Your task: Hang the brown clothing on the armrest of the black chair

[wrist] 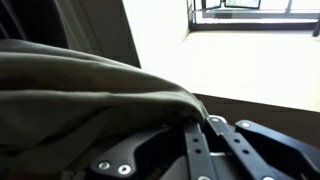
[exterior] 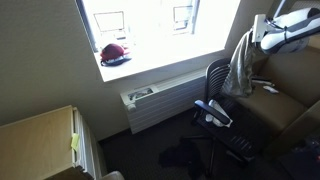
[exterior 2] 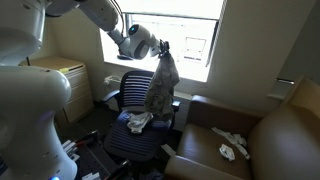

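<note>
A small office room is shown. A black desk chair point(exterior 2: 128, 95) and a brown couch point(exterior 2: 275, 140) are set below the window point(exterior 2: 195, 40).

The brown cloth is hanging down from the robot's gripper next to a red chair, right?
Not quite. The brown cloth does hang down from the gripper, but the chair next to it is black, not red. Both exterior views show this.
</note>
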Robot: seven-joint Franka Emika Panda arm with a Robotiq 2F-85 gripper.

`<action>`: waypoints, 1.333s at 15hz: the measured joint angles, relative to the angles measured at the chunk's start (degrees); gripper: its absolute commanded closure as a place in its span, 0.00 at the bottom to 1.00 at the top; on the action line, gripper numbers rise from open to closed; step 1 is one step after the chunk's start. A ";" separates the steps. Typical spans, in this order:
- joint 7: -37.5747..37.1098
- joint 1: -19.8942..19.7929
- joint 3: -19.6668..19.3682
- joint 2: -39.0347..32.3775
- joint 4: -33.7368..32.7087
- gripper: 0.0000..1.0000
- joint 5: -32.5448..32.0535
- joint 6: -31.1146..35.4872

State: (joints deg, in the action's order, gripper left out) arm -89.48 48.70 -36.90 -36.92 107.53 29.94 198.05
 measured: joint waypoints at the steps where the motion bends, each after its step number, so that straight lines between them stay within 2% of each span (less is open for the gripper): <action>1: -0.08 3.63 -3.35 0.38 0.03 0.99 0.55 -0.01; 3: -0.17 11.04 -10.06 0.61 0.12 0.99 1.64 -0.07; 5: -0.22 17.29 -14.84 0.68 0.43 0.99 1.76 -0.14; 7: -0.22 20.31 -14.87 1.76 1.52 0.99 -0.12 -0.18; 8: -0.46 20.45 -12.91 3.10 2.56 0.99 -2.47 -0.20; 11: -3.30 17.28 -3.33 7.27 6.04 0.99 -10.91 -0.24; 13: -7.51 11.83 5.23 8.95 7.14 0.99 -19.34 -0.22; 17: -19.13 -2.29 23.02 10.45 8.43 0.99 -39.85 -0.25; 20: -28.58 -14.49 36.53 8.70 10.14 0.99 -55.41 -0.31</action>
State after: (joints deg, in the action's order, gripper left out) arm -118.06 34.20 -0.37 -28.22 117.68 -25.47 197.74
